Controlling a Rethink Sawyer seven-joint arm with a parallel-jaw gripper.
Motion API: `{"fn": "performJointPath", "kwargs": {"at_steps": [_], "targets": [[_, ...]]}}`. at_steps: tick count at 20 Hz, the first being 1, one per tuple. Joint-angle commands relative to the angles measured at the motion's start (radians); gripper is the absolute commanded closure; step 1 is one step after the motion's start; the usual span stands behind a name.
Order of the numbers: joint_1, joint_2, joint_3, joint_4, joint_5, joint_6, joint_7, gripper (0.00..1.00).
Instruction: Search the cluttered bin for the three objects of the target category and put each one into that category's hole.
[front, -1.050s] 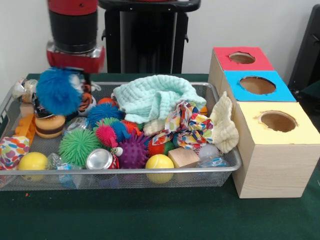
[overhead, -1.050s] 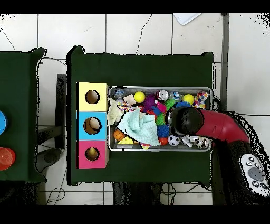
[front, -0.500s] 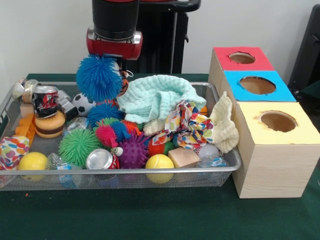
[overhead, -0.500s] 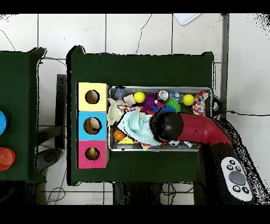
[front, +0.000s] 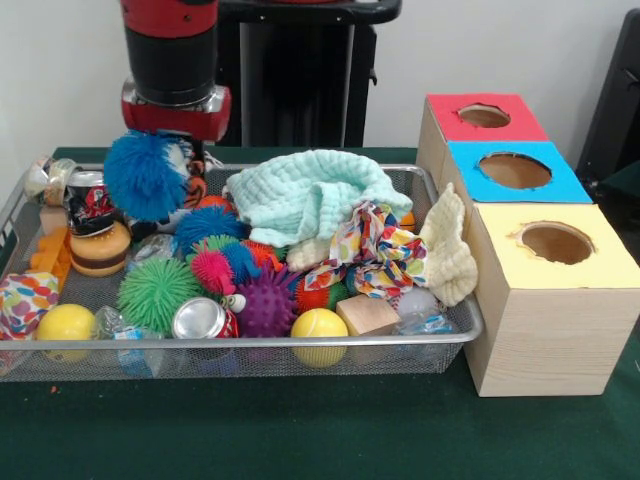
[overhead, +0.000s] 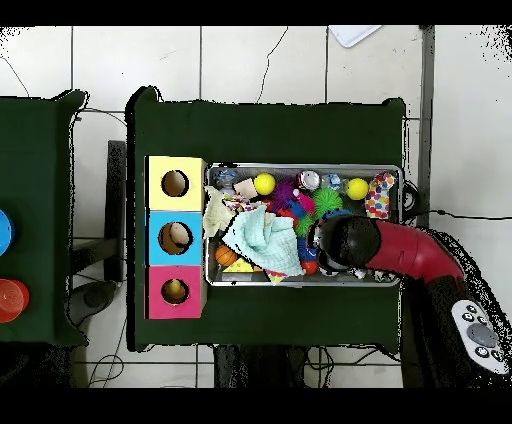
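My gripper (front: 168, 165) hangs over the back left part of the wire bin (front: 250, 348), shut on a fuzzy blue ball (front: 143, 175) that is lifted clear of the clutter. The ball hides most of the fingers. Below it lie more spiky balls: blue (front: 208, 225), pink (front: 212, 270), green (front: 155, 293) and purple (front: 268, 305). Three boxes with round holes stand right of the bin: red-topped (front: 484, 116), blue-topped (front: 514, 170), yellow-topped (front: 556, 243). In the overhead view the arm (overhead: 350, 240) covers the gripper and ball above the bin's right half (overhead: 402, 205).
A mint towel (front: 310, 195), a patterned cloth (front: 370, 250) and a cream cloth (front: 445, 250) lie heaped on the bin's right side. Yellow balls (front: 320, 325), a soda can (front: 200, 318), a wooden block (front: 366, 313) and a burger toy (front: 99, 250) sit around the front and left.
The arm swung right toward the towel with the blue ball, then came back left and slightly lower. The ball stays in the gripper.
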Motion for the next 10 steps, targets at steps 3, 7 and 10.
{"fn": "performJointPath", "kwargs": {"at_steps": [3,7,10], "targets": [[-0.011,0.068,0.042,-0.07,-0.018,-0.017,0.025,0.0],[-0.008,0.068,0.041,-0.078,-0.019,-0.002,0.024,0.0],[-0.014,0.07,0.044,-0.082,-0.013,0.012,0.016,0.0]]}}
